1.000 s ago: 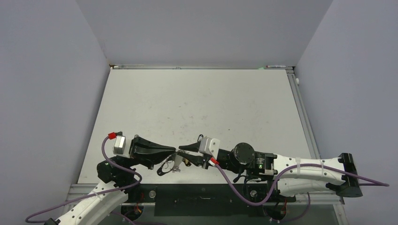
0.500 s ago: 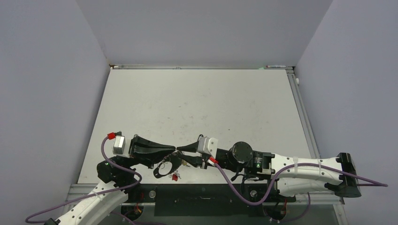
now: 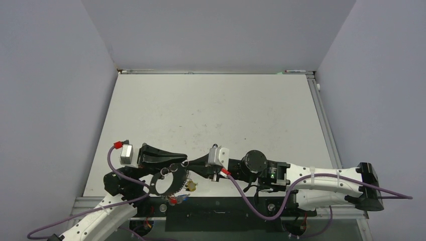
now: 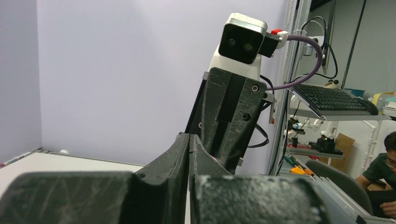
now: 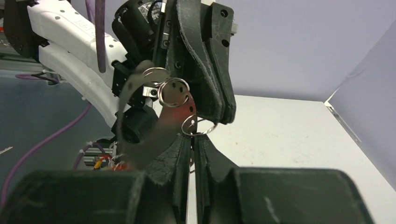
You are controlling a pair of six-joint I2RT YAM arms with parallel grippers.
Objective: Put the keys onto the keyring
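The keyring (image 3: 153, 185), a large thin grey loop, hangs by its top from the tips of my left gripper (image 3: 183, 163), which is shut on it. In the right wrist view the keyring (image 5: 122, 105) shows as a curved grey band beside the left fingers (image 5: 210, 79). A red-headed key (image 3: 174, 200) and a yellow-headed key (image 3: 191, 187) dangle below the loop. My right gripper (image 5: 193, 136) is shut on the keyring too, and a small split ring (image 5: 200, 127) pokes above the tips. Both grippers meet tip to tip (image 3: 190, 163). The left wrist view shows my shut left gripper (image 4: 189, 137) and my right gripper facing it.
Both arms hover over the near edge of the white table (image 3: 211, 110). Grey walls enclose the left, back and right sides. A metal rail (image 3: 226, 206) runs along the front under the grippers. Purple cables loop beside each arm.
The keyring swung from edge-on to hanging wide below the left fingertips, and the red and yellow keys dropped lower. My right gripper slid left and shut.
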